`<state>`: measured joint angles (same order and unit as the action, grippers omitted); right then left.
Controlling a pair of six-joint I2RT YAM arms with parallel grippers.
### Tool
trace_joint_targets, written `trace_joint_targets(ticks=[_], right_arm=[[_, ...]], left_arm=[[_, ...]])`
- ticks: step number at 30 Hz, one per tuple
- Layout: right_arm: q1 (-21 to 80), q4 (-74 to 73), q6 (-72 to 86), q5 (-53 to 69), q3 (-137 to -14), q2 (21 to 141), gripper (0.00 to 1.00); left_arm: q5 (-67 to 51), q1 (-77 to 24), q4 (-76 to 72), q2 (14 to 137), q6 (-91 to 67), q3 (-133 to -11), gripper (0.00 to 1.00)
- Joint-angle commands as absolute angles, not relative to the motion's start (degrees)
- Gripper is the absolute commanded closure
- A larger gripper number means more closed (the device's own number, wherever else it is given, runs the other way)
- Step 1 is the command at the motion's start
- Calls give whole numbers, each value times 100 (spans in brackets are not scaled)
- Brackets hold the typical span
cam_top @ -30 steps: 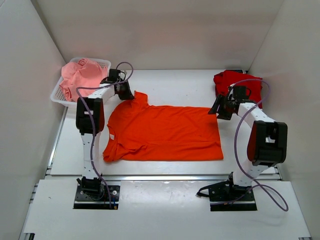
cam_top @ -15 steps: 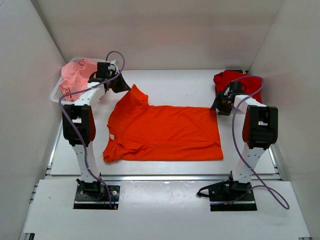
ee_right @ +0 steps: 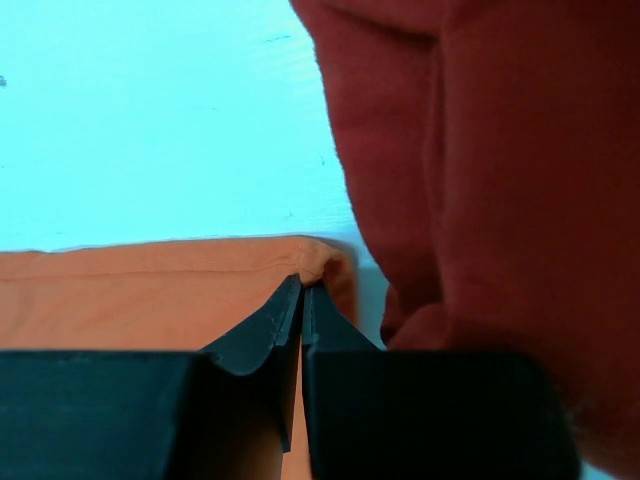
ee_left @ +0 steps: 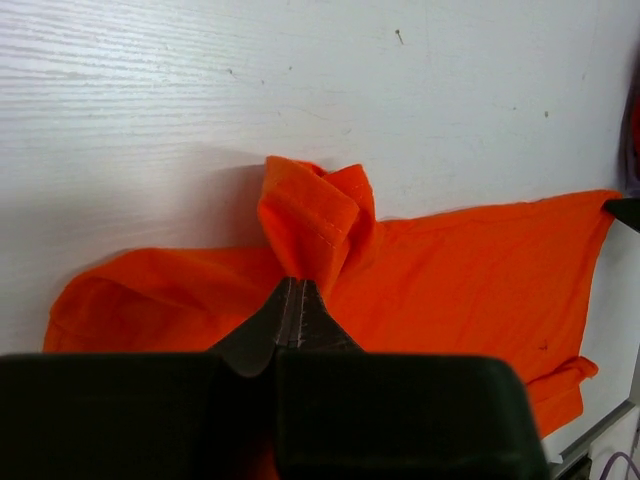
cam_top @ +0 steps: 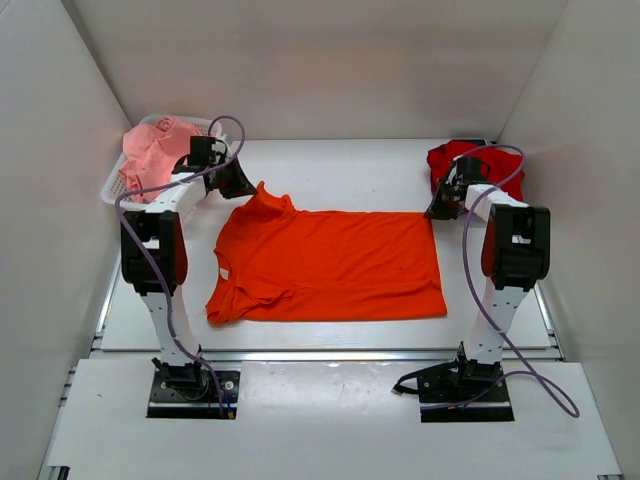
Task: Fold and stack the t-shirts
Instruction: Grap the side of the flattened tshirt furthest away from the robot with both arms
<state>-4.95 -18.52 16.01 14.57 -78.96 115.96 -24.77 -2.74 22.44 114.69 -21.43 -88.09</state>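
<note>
Top external shows the orange t-shirt (cam_top: pixel 330 265) spread on the counter (cam_top: pixel 345 165), left pincer (cam_top: pixel 244 187) and right pincer (cam_top: pixel 437 211) each pinched shut on a far corner, seemingly to fold it nearward.

White table (cam_top: pixel 340 165), orange t-shirt (cam_top: pixel 330 265) spread, red t-shirt (cam_top: pixel 497 172), basket (cam_top: pixel 112 188)

Jaws tight on orange t-shirt (ee_right: pixel 150 290)

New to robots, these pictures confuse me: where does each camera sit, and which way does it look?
Top external: above and behind, looking down on the table; both arms show.
Left wrist: on the left arm, looking past the left gripper pinching the orange t-shirt.
Right wrist: past the right gripper at that shirt's corner, red t-shirt beside.
Shared: the orange t-shirt.
</note>
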Motion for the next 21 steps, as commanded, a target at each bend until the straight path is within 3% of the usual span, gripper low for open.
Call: trace_joint_targets(ticks=[1, 17, 21], right_arm=[[-466, -1618, 1424, 1555, -7876, 11190, 100], [-755, -1302, 1116, 2504, -5574, 8782, 100], [-791, -1169, 1134, 2654, -5274, 8657, 100]], left_arm=[[-2637, -158, 2329, 10706, -2022, -8614, 100], [-2593, 0, 2602, 8289, -1582, -6233, 100], [-2286, -88, 2260, 8532, -1530, -6072, 100]])
